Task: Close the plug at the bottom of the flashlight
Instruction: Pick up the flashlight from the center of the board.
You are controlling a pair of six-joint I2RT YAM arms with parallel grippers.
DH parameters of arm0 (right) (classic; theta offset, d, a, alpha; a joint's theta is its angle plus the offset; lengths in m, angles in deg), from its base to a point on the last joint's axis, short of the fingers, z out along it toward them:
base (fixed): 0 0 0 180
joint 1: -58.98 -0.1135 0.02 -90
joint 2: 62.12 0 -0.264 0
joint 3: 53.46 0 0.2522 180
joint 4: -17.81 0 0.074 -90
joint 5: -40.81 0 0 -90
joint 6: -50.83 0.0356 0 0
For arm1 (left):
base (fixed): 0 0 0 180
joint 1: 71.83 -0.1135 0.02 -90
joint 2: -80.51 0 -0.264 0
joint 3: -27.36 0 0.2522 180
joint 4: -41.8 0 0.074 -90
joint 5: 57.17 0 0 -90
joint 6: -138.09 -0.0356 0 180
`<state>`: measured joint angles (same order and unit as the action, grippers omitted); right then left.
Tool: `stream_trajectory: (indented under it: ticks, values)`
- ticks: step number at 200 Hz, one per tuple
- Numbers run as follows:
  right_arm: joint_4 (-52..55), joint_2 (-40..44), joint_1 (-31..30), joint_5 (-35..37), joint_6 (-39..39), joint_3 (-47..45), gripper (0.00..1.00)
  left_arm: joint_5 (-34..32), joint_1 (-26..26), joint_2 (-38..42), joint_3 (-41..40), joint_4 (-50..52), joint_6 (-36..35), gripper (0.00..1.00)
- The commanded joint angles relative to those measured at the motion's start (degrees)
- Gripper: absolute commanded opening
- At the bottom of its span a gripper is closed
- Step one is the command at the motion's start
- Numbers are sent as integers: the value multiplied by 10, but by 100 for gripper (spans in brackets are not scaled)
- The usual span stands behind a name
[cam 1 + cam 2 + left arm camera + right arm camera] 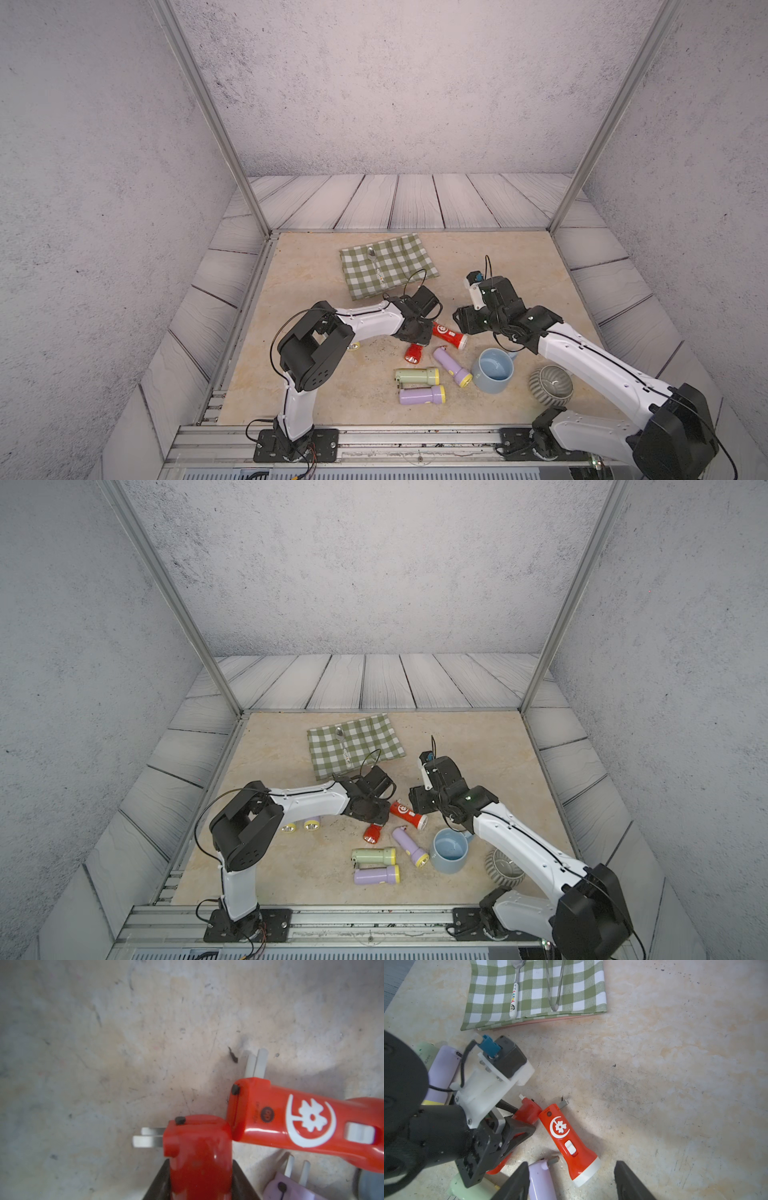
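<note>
A beige, stone-patterned counter (pixel 282 746) seen from above, boxed in by grey walls. At the back lies a green checked cloth (pixel 374 737) with a spoon (pixel 344 746) on it. The left hand (pixel 371 816) covers the tail of a small red flashlight (pixel 372 834). Just beside it lies a red flashlight (pixel 407 812) with a white head, and the right hand (pixel 416 801) hovers close to that one. Nearer the front lie a lilac flashlight (pixel 409 845), a pale green flashlight (pixel 374 856) and a second lilac flashlight (pixel 377 875). A blue mug (pixel 451 851) and a grey ribbed bowl (pixel 505 868) stand to the right.
</note>
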<state>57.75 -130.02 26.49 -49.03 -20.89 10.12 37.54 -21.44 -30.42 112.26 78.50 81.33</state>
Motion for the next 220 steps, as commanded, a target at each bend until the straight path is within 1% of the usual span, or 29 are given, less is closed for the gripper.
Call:
stream_trajectory:
  ticks: [1, 19, 45, 59, 76, 103, 124, 139, 150, 161, 172, 193, 220]
  values:
    - [-4, 8, 3, -3, 5, -6, 67, -8, 3, 6, -5, -5, -8, 32]
    - [-4, 10, 5, -3, 5, -6, 67, -10, 2, 30, -22, -31, -13, 32]
    - [-4, 12, 6, -3, 6, -5, 67, -31, 1, 86, -38, -53, -46, 31]
    - [-4, 14, 6, -6, 5, -3, 67, -37, 0, 125, -52, -73, -73, 29]
    - [-8, 17, 7, -15, 7, 2, 63, -37, -3, 178, -75, -111, -105, 28]
    - [-29, 32, 7, -41, 11, -1, 59, -11, -10, 271, -136, -189, -180, 28]
    - [-44, 40, 7, -48, 10, 5, 58, -3, -18, 331, -180, -227, -216, 28]
    - [-54, 40, 7, -55, 6, 16, 58, 25, -29, 365, -208, -247, -228, 23]
    - [-59, 39, 7, -63, 3, 27, 58, 58, -38, 388, -229, -265, -237, 10]
    - [-66, 36, 7, -76, -3, 37, 58, 86, -45, 410, -250, -286, -246, 4]
    - [-77, 39, 7, -90, -10, 46, 57, 99, -49, 433, -268, -300, -257, 3]
    - [-104, 48, 7, -115, -20, 56, 59, 125, -57, 472, -299, -320, -291, 0]
    - [-114, 50, 7, -155, -37, 78, 60, 193, -71, 520, -321, -336, -340, 0]
